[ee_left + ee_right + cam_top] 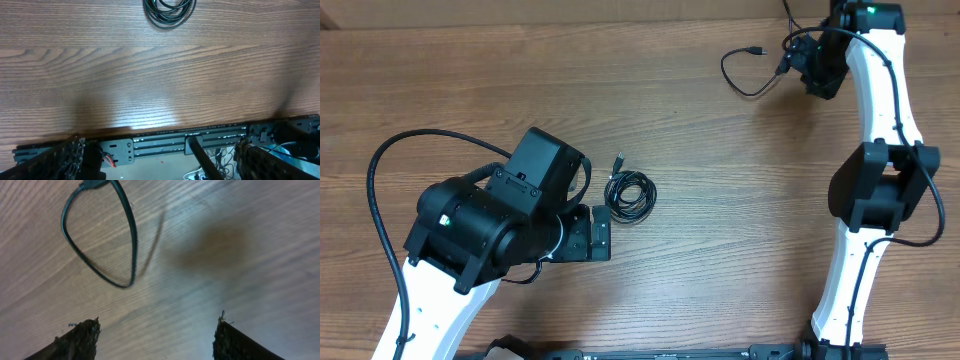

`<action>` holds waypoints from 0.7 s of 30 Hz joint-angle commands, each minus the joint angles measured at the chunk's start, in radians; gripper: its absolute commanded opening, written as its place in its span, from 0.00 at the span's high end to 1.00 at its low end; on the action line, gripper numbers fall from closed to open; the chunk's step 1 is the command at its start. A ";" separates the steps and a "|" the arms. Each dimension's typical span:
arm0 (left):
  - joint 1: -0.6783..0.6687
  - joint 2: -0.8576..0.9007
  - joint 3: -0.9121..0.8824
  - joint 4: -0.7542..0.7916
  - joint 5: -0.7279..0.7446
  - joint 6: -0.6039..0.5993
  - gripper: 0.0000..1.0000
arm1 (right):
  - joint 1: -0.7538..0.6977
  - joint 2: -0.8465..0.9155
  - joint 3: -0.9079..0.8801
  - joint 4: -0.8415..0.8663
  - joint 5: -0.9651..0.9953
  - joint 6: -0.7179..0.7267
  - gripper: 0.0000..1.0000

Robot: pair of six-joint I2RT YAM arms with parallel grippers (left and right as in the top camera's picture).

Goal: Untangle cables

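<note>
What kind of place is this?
Probably a robot lab or workshop. Two robot arms, the left arm and the right arm, stand at a wooden table with a coiled cable and a loose cable on it, and a metal rail with wiring runs along its edge.

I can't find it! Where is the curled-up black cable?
In the overhead view, the curled-up cable lies near the middle of the table, just right of the left gripper.
</note>
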 commanded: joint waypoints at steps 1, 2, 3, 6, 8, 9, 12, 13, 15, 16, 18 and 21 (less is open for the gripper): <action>-0.001 0.003 0.003 0.001 0.007 0.020 0.00 | -0.001 0.045 0.006 0.045 -0.087 0.003 0.28; -0.001 0.003 0.003 0.000 0.007 0.020 0.00 | 0.001 0.057 0.006 0.060 -0.096 0.004 0.29; -0.001 0.003 0.003 0.000 0.007 0.019 0.00 | 0.002 0.066 0.006 0.074 -0.098 0.004 0.31; 0.000 0.003 0.003 -0.003 0.008 0.019 0.00 | 0.007 0.097 0.006 0.111 -0.097 0.022 0.36; 0.000 0.004 0.003 -0.003 0.008 0.019 0.00 | 0.009 0.119 0.006 0.129 -0.094 0.061 0.36; 0.000 0.004 0.003 -0.003 0.008 0.014 0.00 | 0.011 0.131 0.006 0.137 -0.093 0.081 0.36; 0.000 0.004 0.003 -0.003 0.008 0.001 0.00 | 0.016 0.159 0.006 0.156 -0.099 0.109 0.42; 0.000 0.004 0.003 -0.003 0.008 0.001 0.00 | 0.018 0.168 0.006 0.160 -0.100 0.109 0.46; 0.000 0.004 0.003 -0.003 0.008 0.001 0.00 | 0.021 0.177 0.006 0.163 -0.099 0.109 0.54; 0.000 0.004 0.003 -0.003 0.008 0.001 0.00 | 0.024 0.179 0.006 0.164 -0.099 0.109 0.57; 0.000 0.004 0.003 -0.003 0.007 0.001 0.00 | 0.030 0.179 0.006 0.172 -0.099 0.109 0.64; 0.000 0.004 0.003 0.001 0.006 0.001 0.01 | 0.039 0.179 0.006 0.194 -0.100 0.110 0.77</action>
